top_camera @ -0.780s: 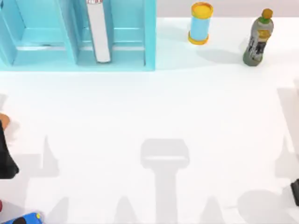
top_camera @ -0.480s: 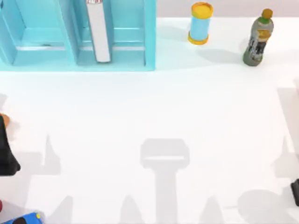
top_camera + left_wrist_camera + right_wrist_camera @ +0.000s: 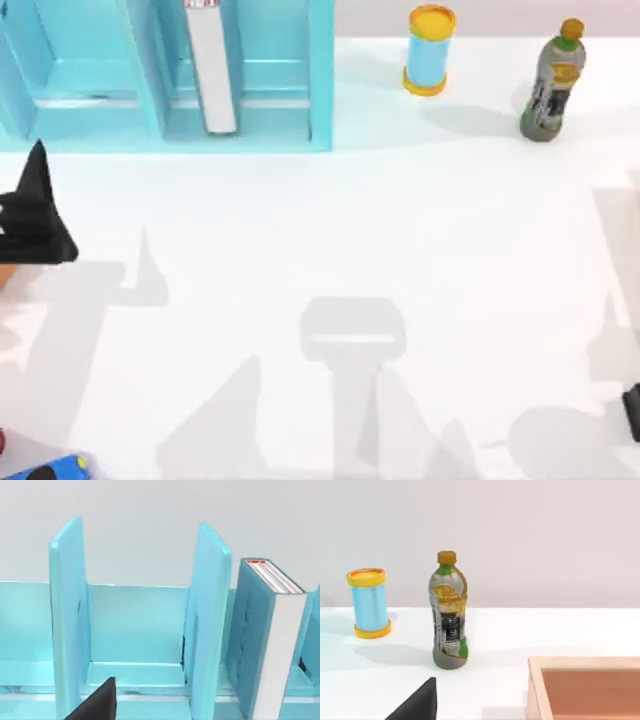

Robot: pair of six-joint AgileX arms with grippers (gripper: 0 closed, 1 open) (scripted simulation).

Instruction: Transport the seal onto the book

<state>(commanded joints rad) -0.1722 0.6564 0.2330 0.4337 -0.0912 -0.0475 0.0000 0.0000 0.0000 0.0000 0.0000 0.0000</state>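
1. the left tool [image 3: 35, 215] is hovering at the table's [image 3: 320, 250] far left edge, just in front of the light-blue shelf unit [image 3: 165, 75]; whether its fingers are apart or together i cannot tell.
2. a small orange patch [image 3: 5, 272] is showing just under that tool at the frame's edge. it may be the seal's lower body, but too little is showing to be sure, so i am not judging whether the seal is being carried.
3. a blue corner [image 3: 55, 468] is peeking in at the near left edge of the table. it is some other object than the book, mostly cut off.
4. a white-spined volume [image 3: 210, 70] is standing upright in the shelf unit; the left wrist view is facing it.
5. further right, a yellow-capped blue cylinder [image 3: 430, 50] and a bottle [image 3: 550, 85] are standing at the back.
6. the right tool [image 3: 632, 412] is sitting parked at the far right edge; its fingers' state i cannot tell.
7. as i judge it, the seal is not yet resting on the book, so the transport and placement are remaining.
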